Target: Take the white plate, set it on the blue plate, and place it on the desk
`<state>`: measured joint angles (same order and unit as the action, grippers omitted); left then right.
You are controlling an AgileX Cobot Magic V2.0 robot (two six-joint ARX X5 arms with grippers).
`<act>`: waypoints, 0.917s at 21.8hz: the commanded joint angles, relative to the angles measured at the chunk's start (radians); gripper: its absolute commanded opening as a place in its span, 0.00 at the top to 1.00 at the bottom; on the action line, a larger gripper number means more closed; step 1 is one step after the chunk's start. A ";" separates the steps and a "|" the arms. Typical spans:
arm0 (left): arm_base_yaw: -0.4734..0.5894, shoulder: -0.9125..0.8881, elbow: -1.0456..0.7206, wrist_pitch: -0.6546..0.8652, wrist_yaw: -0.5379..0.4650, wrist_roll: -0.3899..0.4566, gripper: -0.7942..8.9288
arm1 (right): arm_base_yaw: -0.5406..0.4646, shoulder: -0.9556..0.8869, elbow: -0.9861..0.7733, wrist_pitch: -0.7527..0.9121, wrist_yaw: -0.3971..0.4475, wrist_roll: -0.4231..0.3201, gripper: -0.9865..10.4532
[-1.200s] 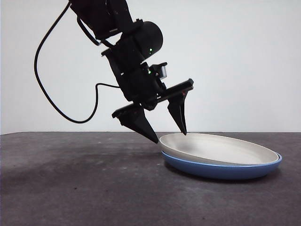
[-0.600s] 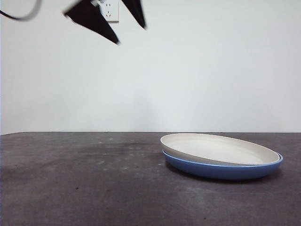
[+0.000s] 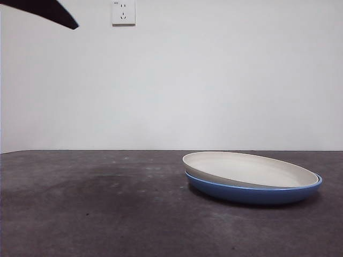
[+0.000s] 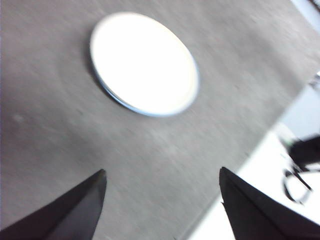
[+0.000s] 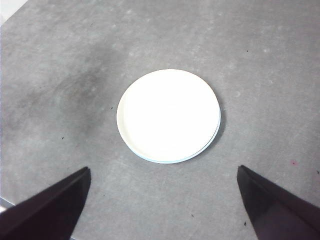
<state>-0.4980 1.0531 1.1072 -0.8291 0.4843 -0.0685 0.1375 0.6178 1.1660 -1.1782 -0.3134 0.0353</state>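
White plate [image 3: 249, 167] atop blue plate [image 3: 252, 193].

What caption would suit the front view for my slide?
White plate resting slightly tilted on blue plate on the grey desk; one black pincer tip at the top corner.

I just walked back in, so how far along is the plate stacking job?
Stacking looks done: the white plate sits slightly tilted on the blue plate, on the desk. Nothing is in hand: the left gripper and right gripper hang open and high. Any later step is unstarted.
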 commanded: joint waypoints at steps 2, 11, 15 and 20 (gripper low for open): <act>-0.007 -0.042 -0.040 -0.001 0.040 0.013 0.54 | 0.004 0.008 -0.037 0.002 -0.001 0.038 0.50; -0.007 -0.060 -0.040 -0.010 0.040 0.013 0.54 | 0.004 0.040 -0.110 0.034 0.021 0.163 0.50; -0.007 -0.060 -0.040 -0.008 0.040 0.012 0.54 | 0.004 0.140 -0.174 0.167 0.052 0.169 0.50; -0.007 -0.060 -0.040 -0.011 0.040 0.012 0.54 | 0.000 0.289 -0.240 0.310 0.049 0.166 0.50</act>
<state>-0.4999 0.9886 1.0588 -0.8429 0.5224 -0.0681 0.1368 0.8818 0.9253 -0.8890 -0.2626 0.1917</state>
